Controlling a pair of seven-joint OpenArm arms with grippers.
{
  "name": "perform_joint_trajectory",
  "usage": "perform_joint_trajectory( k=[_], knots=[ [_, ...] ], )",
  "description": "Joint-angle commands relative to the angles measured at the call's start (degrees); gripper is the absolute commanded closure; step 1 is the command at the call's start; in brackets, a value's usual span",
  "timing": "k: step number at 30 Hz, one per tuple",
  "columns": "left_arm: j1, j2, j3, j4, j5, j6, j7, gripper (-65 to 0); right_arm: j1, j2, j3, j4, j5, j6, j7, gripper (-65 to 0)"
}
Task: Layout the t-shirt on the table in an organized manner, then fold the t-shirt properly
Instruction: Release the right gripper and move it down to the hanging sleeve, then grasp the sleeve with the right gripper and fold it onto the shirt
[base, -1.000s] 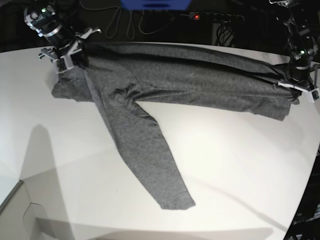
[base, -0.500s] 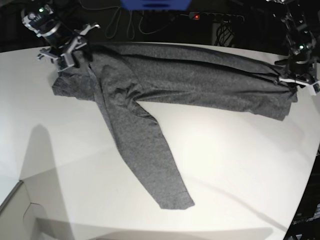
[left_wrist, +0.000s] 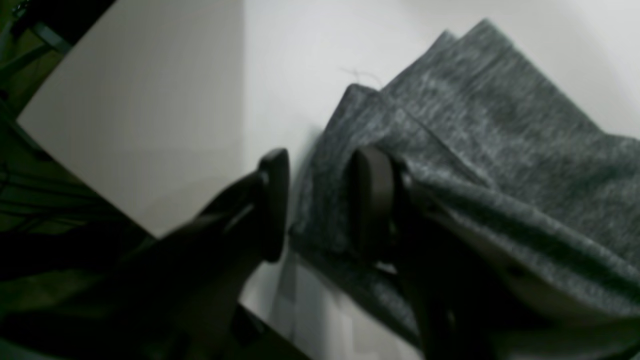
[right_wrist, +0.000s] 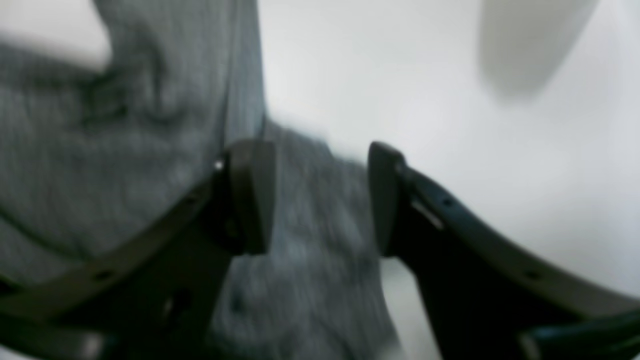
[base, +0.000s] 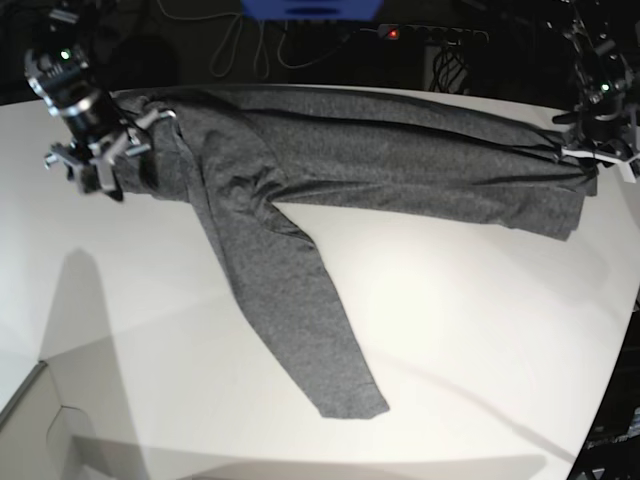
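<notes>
lying stretched across the far half of the table (base: 470, 340), the t-shirt (base: 380, 160) looked soft and limp, with one long sleeve trailing toward the near edge. the left gripper (left_wrist: 320, 205) sat at the hem corner with its jaws parted and cloth between them, pinching nothing. the right gripper (right_wrist: 320, 200) hung with its jaws spread just above the other end's edge. such thin knit would likely sag and bunch when lifted, so doubled seams at hem, shoulders and cuffs seemed the best places to hold it.
</notes>
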Motion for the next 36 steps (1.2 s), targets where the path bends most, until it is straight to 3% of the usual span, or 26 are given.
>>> perform_joint_trajectory(
  k=[1, 6, 10, 13, 17, 20, 24, 27, 29, 33, 36],
  knots=[
    [-0.2, -0.8, -0.9, 1.1, -0.1, 0.0, -1.1, -21.8, 3.1, 0.3, -1.2, 0.0, 0.9, 0.2, 0.8, -34.9],
    [-0.7, -0.8, -2.3, 1.2, -0.1, 0.0, -1.1, -21.8, 18.1, 0.7, -8.3, -6.9, 0.9, 0.2, -8.3, -38.7],
    [-0.7, -0.8, -2.3, 1.2, -0.1, 0.0, -1.1, -21.8, 30.0, 1.8, -15.6, -19.7, 0.9, 0.2, -9.2, -38.3],
    [-0.7, -0.7, -2.3, 1.4, -0.1, 0.0, -1.1, -21.8, 38.0, 1.9, -19.1, -32.4, 0.9, 0.1, -6.2, -38.1],
    [-0.6, -0.1, -2.3, 1.4, -0.1, 0.0, -1.1, -21.8, 45.5, 1.9, -21.1, -49.4, 0.9, -4.4, 1.1, -38.1],
    [-0.5, 0.1, -2.3, 1.5, -0.1, 0.0, -1.1, -21.8, 48.4, 3.2, -21.4, -58.9, 0.9, -6.5, 6.7, -38.1],
    [-0.6, 0.1, -2.3, 1.4, -0.1, 0.0, -1.1, -21.8, 49.4, 4.6, -21.5, -67.1, 0.9, -11.7, 13.4, -38.1],
    [-0.6, 0.3, -2.3, 1.5, -0.1, 0.0, -1.1, -21.8, 49.4, 5.0, -21.5, -70.0, 0.9, -11.9, 16.5, -37.7],
    [-0.6, 0.3, -2.3, 1.5, -0.1, 0.0, -1.1, -21.8, 49.0, 5.0, -22.4, -70.4, 0.9, -11.9, 17.1, -35.6],
    [-0.6, 0.3, -2.3, 1.6, -0.1, 0.0, -1.1, -21.8, 47.4, 4.8, -27.6, -70.4, 0.9, -12.0, 17.2, -21.5],
    [-0.6, 0.3, -2.3, 2.7, -0.1, 0.0, -1.1, -21.8, 47.0, 4.0, -29.3, -70.4, 0.9, -12.0, 17.2, -14.6]
  ],
)
